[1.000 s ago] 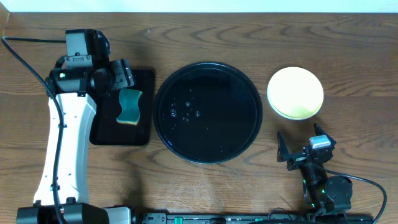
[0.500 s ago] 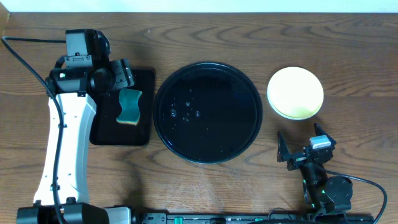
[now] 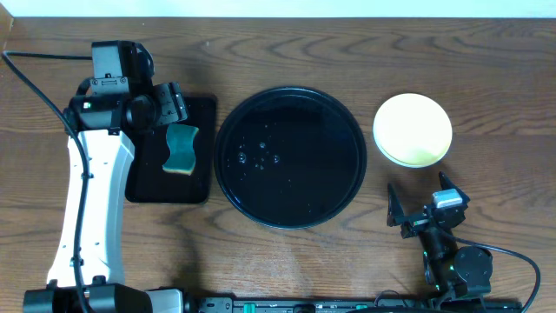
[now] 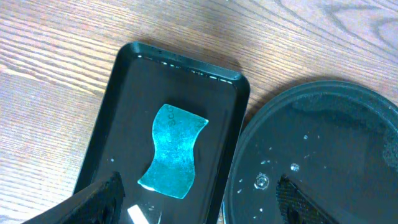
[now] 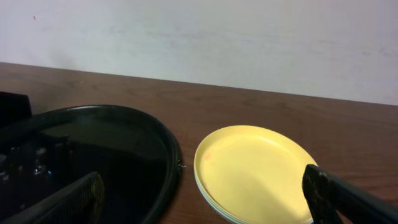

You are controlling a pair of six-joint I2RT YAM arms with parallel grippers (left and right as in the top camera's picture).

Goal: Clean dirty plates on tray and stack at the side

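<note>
The round black tray (image 3: pixel 261 191) lies mid-table with only water drops on it; it also shows in the left wrist view (image 4: pixel 348 112) and the right wrist view (image 5: pixel 149 143). The plates (image 3: pixel 412 129) are stacked to its right, pale yellow on top, aqua edges beneath (image 5: pixel 255 174). My left gripper (image 3: pixel 174 103) is open and empty above the rectangular tray, over a teal sponge (image 3: pixel 181 147); in the left wrist view the sponge (image 4: pixel 175 149) lies ahead of the gripper (image 4: pixel 199 202). My right gripper (image 3: pixel 420 207) is open and empty, near the front edge, below the plates (image 5: pixel 202 199).
The small rectangular black tray (image 3: pixel 198 187) sits left of the round tray, holding the sponge, and shows wet patches in the left wrist view (image 4: pixel 124 93). Bare wooden table lies around. A pale wall stands behind the table in the right wrist view.
</note>
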